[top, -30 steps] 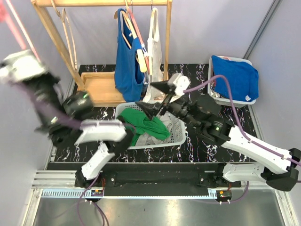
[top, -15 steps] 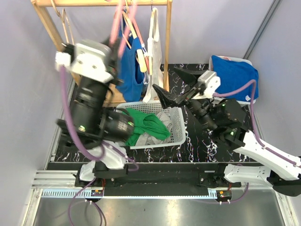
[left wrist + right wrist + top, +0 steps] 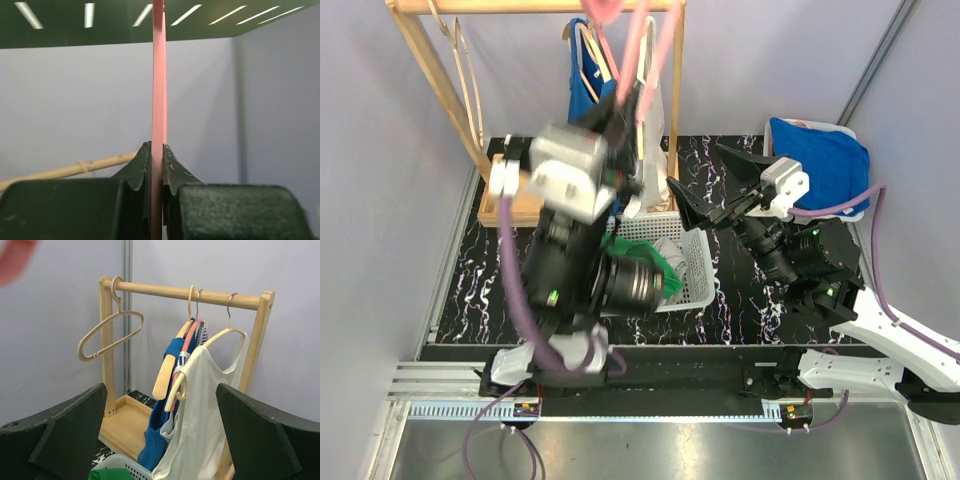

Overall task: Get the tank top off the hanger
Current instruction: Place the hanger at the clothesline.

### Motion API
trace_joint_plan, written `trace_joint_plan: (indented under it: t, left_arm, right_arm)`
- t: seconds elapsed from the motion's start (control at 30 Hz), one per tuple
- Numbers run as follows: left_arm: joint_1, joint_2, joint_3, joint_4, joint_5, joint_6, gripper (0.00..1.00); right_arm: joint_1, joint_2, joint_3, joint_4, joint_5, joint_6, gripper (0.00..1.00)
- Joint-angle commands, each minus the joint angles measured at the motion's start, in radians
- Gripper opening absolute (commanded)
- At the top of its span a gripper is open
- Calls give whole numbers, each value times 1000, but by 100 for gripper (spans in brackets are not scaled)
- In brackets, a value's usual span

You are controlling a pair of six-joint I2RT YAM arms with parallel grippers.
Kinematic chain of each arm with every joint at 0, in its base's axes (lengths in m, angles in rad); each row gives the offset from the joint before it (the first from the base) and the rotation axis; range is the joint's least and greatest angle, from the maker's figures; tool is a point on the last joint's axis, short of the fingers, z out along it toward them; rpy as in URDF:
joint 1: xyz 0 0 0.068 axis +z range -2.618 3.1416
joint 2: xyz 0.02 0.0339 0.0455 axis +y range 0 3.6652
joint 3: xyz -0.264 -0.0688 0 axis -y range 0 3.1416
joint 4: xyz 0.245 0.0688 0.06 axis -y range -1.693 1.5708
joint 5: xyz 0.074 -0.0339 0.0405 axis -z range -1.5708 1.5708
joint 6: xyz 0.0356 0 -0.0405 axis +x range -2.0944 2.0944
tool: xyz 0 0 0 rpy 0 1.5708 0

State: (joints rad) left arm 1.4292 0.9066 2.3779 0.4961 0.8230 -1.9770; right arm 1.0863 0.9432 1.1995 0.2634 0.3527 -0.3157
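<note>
A white tank top (image 3: 210, 405) hangs on a cream hanger (image 3: 227, 332) at the right end of the wooden rail (image 3: 185, 290). A blue tank top (image 3: 162, 440) hangs just left of it on a wooden hanger, with a pink hanger among them. My left gripper (image 3: 156, 147) is shut on a bare pink hanger (image 3: 158, 75) and is raised high in front of the rack (image 3: 623, 105), hiding much of the blue top in the top view. My right gripper (image 3: 160, 390) is open and empty, facing the rack from beside the basket (image 3: 715, 185).
A white basket (image 3: 692, 272) holding a green garment (image 3: 650, 258) stands below the rack. An empty wooden hanger (image 3: 107, 335) hangs at the rail's left end. A white bin with blue cloth (image 3: 820, 165) sits at the back right. The rack has a wooden base (image 3: 125, 422).
My left arm has swung from the far left to the right and up, carrying the pink hanger in front of the rack. My right gripper has drawn back to the right, off the basket.
</note>
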Motion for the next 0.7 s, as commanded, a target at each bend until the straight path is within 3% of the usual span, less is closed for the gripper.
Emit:
trace_joint_plan:
  t: [0.0,0.03,0.13,0.17,0.3,0.43,0.53,0.57,0.63,0.67]
  left_arm:
    - [128,-89,-115,105,27,-455,0]
    - [113,-110,-164,181,31,-518,0]
    - [-16,-158,-241,211,42,-545,0]
    - [-103,-152,-249,210,28,-534,0]
    - [-329,-89,-227,34,48,-349,0]
    - [-547,-66,-256,-137,128,27,0]
    - [-674,-93,-451,-338,249,304,0]
    - [-743,-98,-548,-491,296,398,0]
    - [-779,-31,-591,-670,400,651,0]
    - [-776,-6,-612,-870,526,746,0]
  right_arm:
    - [1,-67,-6,-3,71,-17,100]
    - [3,-73,-18,-9,74,-19,100]
    - [1,-72,-29,-32,101,-29,100]
    - [1,-69,-29,-35,101,-31,100]
    - [1,-49,-11,-49,97,-31,100]
    - [3,-41,3,-52,91,-28,100]
    - [1,-26,17,-65,94,-25,100]
    - [1,-24,18,-66,97,-23,100]
    - [3,-18,21,-69,98,-25,100]
    - [3,-14,25,-73,98,-23,100]
